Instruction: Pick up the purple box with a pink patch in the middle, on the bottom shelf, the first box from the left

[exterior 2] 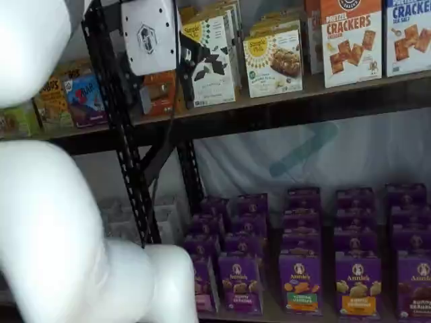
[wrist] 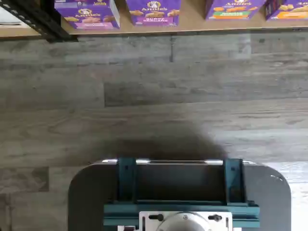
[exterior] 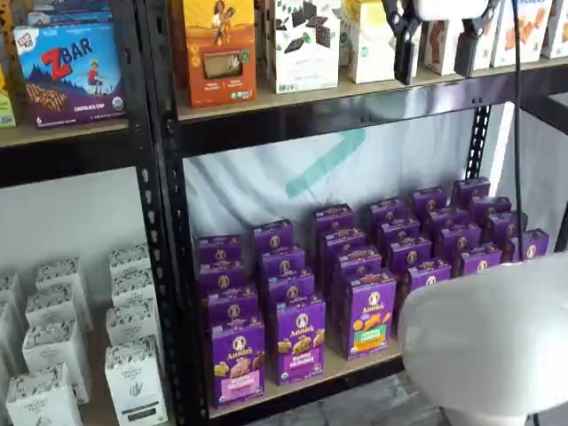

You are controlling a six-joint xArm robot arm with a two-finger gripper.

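The purple box with a pink patch (exterior: 238,361) stands at the left end of the front row on the bottom shelf. The wrist view shows it too (wrist: 87,13), beside the black upright. In a shelf view (exterior 2: 202,285) the white arm hides only its left edge. My gripper (exterior: 437,53) hangs high in front of the upper shelf, far above the box. Its two black fingers stand apart with a plain gap and hold nothing. Its white body and fingers also show in a shelf view (exterior 2: 159,75).
Several rows of purple boxes (exterior: 368,312) fill the bottom shelf to the right of and behind the target. A black upright (exterior: 169,266) stands just left of it. White boxes (exterior: 133,373) fill the left bay. The white arm (exterior: 493,342) blocks the lower right.
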